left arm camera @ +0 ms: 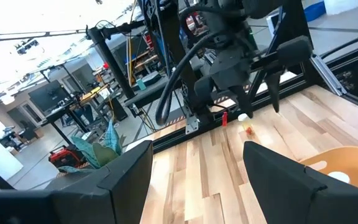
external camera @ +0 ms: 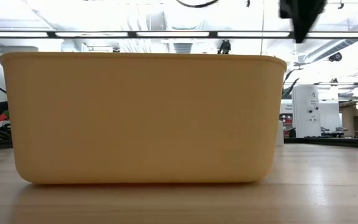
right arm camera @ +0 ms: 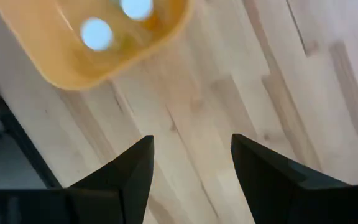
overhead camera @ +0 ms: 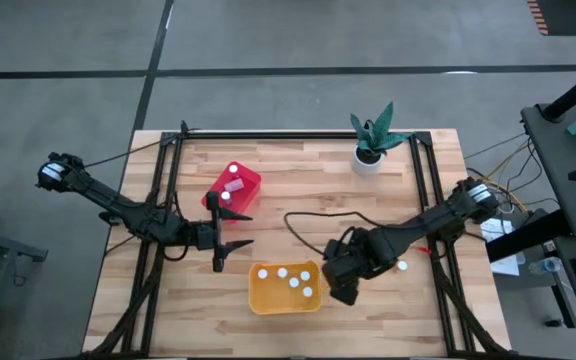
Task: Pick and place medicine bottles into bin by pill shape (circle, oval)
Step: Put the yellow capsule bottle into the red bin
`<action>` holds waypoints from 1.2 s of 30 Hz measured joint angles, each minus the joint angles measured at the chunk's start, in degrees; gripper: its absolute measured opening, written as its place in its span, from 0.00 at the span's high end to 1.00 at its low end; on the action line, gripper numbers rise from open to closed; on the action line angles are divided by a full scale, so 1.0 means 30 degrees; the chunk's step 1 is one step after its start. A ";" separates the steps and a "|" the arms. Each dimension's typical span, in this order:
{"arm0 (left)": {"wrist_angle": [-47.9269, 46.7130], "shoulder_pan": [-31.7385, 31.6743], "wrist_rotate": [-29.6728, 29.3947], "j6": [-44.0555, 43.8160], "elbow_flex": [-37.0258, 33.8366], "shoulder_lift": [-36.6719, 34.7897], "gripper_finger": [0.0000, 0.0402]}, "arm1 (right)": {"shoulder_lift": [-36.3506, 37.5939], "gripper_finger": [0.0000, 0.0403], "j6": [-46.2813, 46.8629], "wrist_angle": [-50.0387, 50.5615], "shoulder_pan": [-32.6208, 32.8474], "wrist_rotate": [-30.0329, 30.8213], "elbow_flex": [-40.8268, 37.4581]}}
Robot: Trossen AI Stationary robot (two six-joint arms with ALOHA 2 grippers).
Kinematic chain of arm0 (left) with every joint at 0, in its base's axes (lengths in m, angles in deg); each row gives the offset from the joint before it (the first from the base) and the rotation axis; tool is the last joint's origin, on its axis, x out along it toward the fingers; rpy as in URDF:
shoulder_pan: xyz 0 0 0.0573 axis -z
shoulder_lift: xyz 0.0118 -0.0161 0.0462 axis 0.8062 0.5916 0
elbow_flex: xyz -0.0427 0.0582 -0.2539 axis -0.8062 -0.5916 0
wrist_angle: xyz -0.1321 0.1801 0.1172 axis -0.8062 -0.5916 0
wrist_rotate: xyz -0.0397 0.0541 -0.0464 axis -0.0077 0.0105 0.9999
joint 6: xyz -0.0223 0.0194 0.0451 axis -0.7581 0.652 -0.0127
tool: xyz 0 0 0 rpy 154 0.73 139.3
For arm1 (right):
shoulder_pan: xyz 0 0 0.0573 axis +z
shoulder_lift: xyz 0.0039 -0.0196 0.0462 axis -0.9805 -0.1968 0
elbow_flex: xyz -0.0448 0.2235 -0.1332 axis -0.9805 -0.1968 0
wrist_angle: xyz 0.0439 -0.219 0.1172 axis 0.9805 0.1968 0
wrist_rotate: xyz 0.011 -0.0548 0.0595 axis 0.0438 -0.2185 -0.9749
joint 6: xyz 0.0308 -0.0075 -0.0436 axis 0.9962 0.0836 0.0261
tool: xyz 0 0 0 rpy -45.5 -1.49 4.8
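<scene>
Lying long axis left-right near the table's front edge: yellow-orange rectangular plastic tub, holding five white-capped medicine bottles. Hiding them in the low view. Hovering alongside, fingers wide, empty: right gripper. Spreading wide beside the red plastic tub: left gripper.

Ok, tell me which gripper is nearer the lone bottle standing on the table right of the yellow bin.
The right. The right gripper hovers just beside the lone bottle, by the yellow bin; the left gripper sits across the table near the red bin.
</scene>
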 joint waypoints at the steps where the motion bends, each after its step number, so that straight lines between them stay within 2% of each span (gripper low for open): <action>1: -0.0003 0.0000 0.0005 -0.0003 0.0000 0.0000 0.41 | 0.0334 0.49 0.0583 -0.0058 0.0106 -0.0014 -0.0537; 13: 0.0000 0.0000 0.0007 -0.0015 0.0015 0.0000 0.41 | 0.6002 0.52 0.8988 0.0006 0.0657 -0.0087 -0.8220; 21: -0.0007 0.0015 0.0007 -0.0016 0.0017 -0.0007 0.41 | 0.9320 0.52 1.6361 -0.0132 0.1334 -0.1720 -1.2462; 27: -0.0015 0.0015 0.0007 -0.0015 0.0015 -0.0007 0.41 | 1.0170 0.50 1.8067 -0.1683 0.2150 -0.2285 -1.3970; 36: -0.0022 0.0007 0.0007 -0.0015 0.0015 -0.0007 0.41 | 0.9657 0.50 1.8500 -0.2116 0.2486 -0.3025 -1.4986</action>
